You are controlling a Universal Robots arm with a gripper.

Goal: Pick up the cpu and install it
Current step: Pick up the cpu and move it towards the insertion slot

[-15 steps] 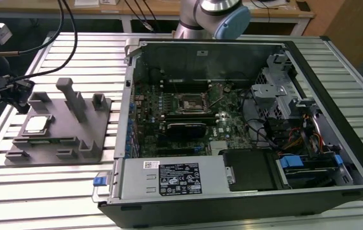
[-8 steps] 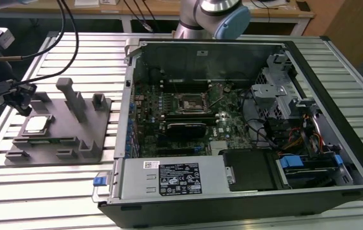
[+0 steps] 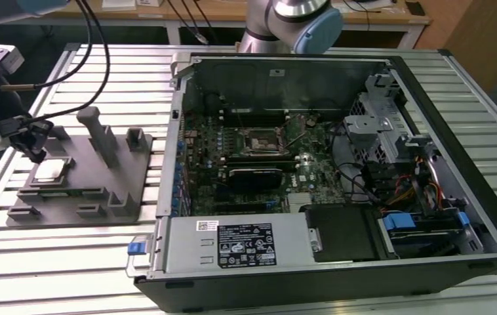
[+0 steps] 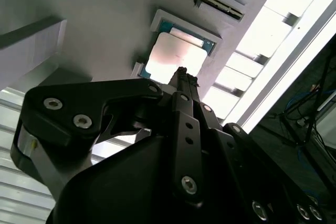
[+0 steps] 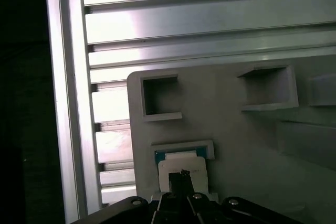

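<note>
Slatted aluminium bench (image 3: 65, 262) carries the whole scene, with wooden desks behind it at twelve o'clock. At about nine o'clock in the exterior view, the black claw (image 3: 37, 157) hangs tips-down. In both wrist views its fingers look pressed together, with no gap between them and nothing pinched (image 4: 181, 71) (image 5: 182, 173). Directly under the tips lies the small flat square cpu with a silvery metal top plate (image 3: 50, 172) (image 4: 173, 56) (image 5: 173, 165). It is seated in a shallow framed pocket, and I cannot tell whether the tips touch it.

That pocket belongs to a grey moulded fixture block (image 3: 56, 213) (image 5: 236, 145), flat on the bench. One tall grey upright post stands at two o'clock from the cpu.

Just beside the block, at its three o'clock, a black open computer case (image 3: 231, 292) lies on its side. Inside is a green motherboard (image 3: 310, 164), and its dark square metal-framed socket (image 3: 258, 140) sits near the board's middle. A silver power supply box (image 3: 231, 243) fills the case's six o'clock edge.
</note>
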